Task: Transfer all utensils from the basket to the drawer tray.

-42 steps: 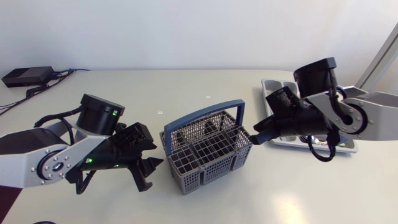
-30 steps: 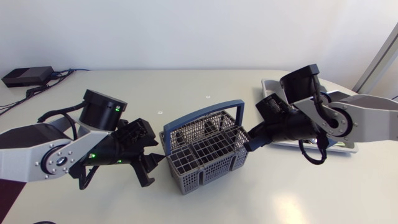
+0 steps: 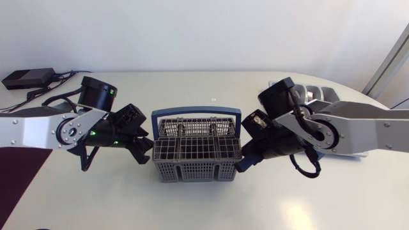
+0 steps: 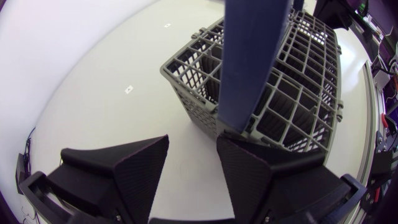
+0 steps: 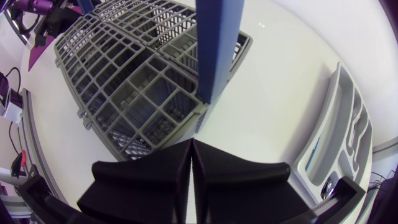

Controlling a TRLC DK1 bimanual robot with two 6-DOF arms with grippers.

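The grey mesh basket [image 3: 197, 152] with a blue handle [image 3: 197, 112] stands square at the table's middle; I see no utensil in its compartments. My left gripper [image 3: 142, 148] is at its left end, open. In the left wrist view that gripper [image 4: 193, 163] has one finger [image 4: 261, 168] against the basket's wall [image 4: 292, 93], below the handle's foot [image 4: 252, 56]. My right gripper [image 3: 241, 163] is shut and empty at the basket's right end. In the right wrist view its tips [image 5: 191, 163] sit by the basket's rim [image 5: 137, 81] beside the handle [image 5: 214, 43]. The drawer tray [image 5: 339, 130] lies beyond.
The grey drawer tray [image 3: 317, 93] is at the far right, mostly hidden behind my right arm. A black box with cables [image 3: 27, 78] sits at the table's far left corner. Bare tabletop lies in front of the basket.
The basket has turned from skewed to square and shifted left. My right arm swung left, away from the tray, to the basket's end. My left gripper moved up to its left end.
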